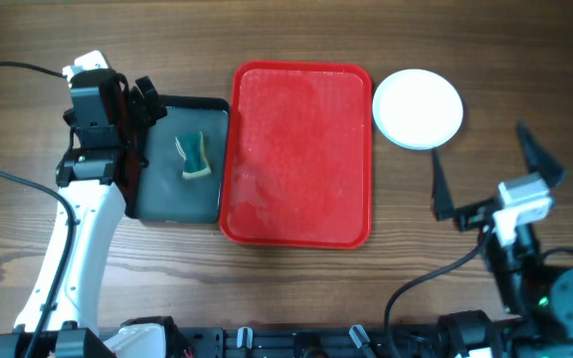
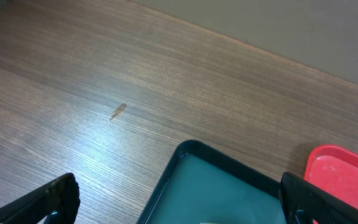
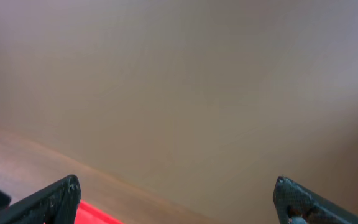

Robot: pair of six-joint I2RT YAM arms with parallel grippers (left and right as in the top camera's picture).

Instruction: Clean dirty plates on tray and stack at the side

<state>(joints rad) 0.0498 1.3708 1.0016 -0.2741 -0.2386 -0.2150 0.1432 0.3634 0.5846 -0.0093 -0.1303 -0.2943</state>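
On a wooden table point(image 1: 296, 288), a stiff, slick-looking white plate point(image 1: 418, 108) invites a rim grip; left gripper point(image 2: 179, 190) and right gripper point(image 1: 477, 145) gape empty

No text, label, brand, number or sign can be read. The red tray point(image 1: 301, 149), the black tray point(image 1: 167, 194) on its left, the sponge point(image 1: 196, 155) there and the white plate point(image 1: 418, 108) on its right show plain surfaces.

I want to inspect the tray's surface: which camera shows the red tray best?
Overhead: the whole red tray shows, rim to rim. Left wrist catches only one corner of it; right wrist only a red sliver at the bottom edge.
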